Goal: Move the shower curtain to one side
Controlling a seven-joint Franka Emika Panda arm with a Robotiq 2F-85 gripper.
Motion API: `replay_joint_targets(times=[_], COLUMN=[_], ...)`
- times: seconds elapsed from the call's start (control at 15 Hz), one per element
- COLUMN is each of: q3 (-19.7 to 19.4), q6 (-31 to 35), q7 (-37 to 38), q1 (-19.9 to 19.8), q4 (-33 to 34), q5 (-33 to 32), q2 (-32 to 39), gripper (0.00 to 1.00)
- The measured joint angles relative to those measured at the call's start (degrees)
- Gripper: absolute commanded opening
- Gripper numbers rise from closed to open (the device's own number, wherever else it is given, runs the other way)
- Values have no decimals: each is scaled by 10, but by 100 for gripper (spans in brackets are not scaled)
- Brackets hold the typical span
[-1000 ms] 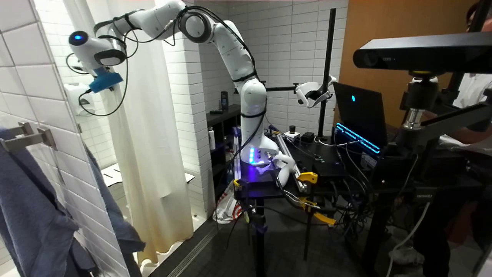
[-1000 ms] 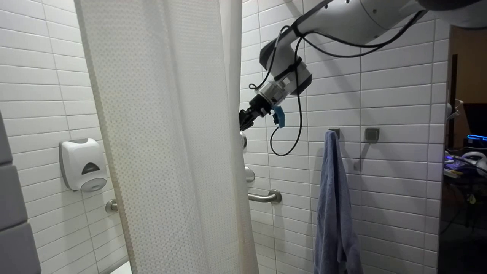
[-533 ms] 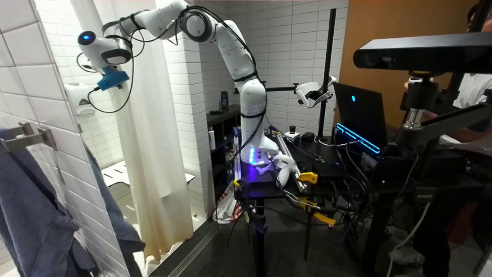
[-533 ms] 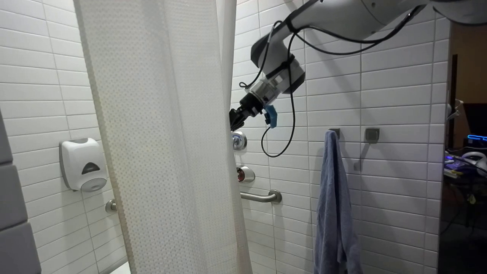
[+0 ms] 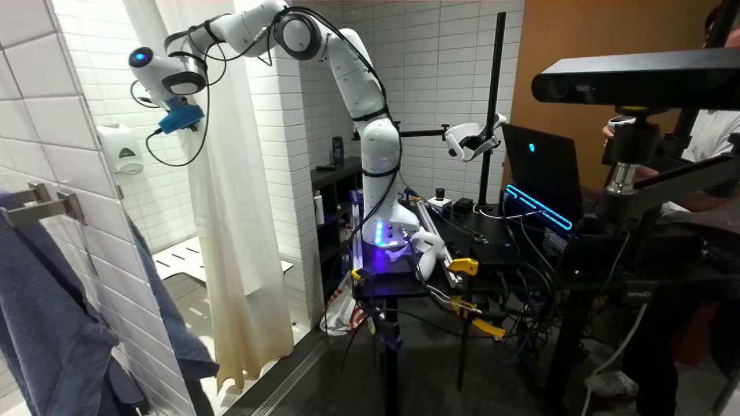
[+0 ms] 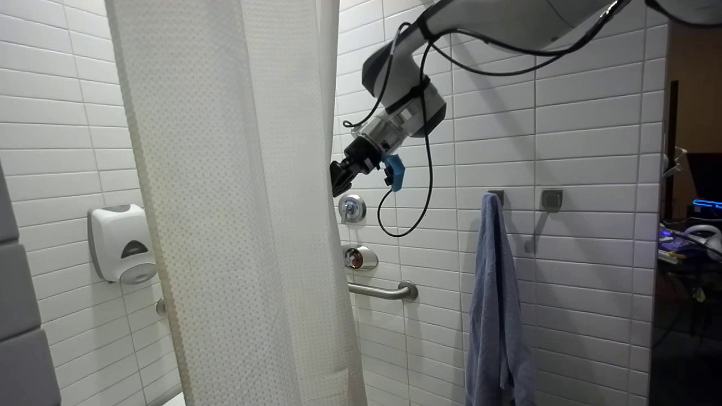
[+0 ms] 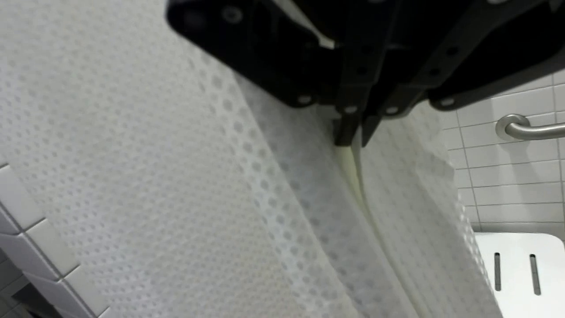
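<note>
1. Task thing: the shower curtain (image 7: pixel 176 198), cream-white, dotted weave up close, hanging in vertical folds. Tops out of frame in both exterior views; hem, yellow-brown, low near the shower floor.
2. The gripper (image 7: pixel 358 136): fingers nearly together, tips pinching a thin fold of the curtain in wrist view. In an exterior view it sits at the curtain's right edge as pictured.
3. The robot arm (image 5: pixel 347 75) is mounted on a black bench (image 5: pixel 399 286) and reaches across to the shower, wrist tilted, blue piece (image 5: pixel 180 118) on it.
4. The white slotted seat (image 5: pixel 182 257) is partly hidden by the curtain, showing on both sides.
5. The soap dispenser (image 6: pixel 125 242) is on the tiled wall (image 6: pixel 51 129), just beside the curtain's left edge as pictured.
6. Past the right edge: round knob (image 6: pixel 352 208), grab bar (image 6: pixel 389 292), one end behind the curtain.
7. The blue-grey towel (image 6: pixel 499 316) hangs from a hook (image 6: pixel 498 195), apart from the gripper.
8. Bench side: laptop (image 5: pixel 543 167), white controller (image 5: pixel 428 254), yellow clamp (image 5: pixel 463 266), headset (image 5: pixel 471 138) by a black pole (image 5: pixel 491 110).
9. Person (image 5: pixel 712 133) partly visible, frame edge.
</note>
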Motion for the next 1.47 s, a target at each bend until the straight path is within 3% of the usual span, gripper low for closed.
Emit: replay_joint_targets(times=[0.6,1.47], q3=[1,3], q6=[-34,-31], q7=[0,12], q1=[19,51], q4=[-41,-102], q5=[-2,-1], q2=[-36,-89], gripper=[1,2])
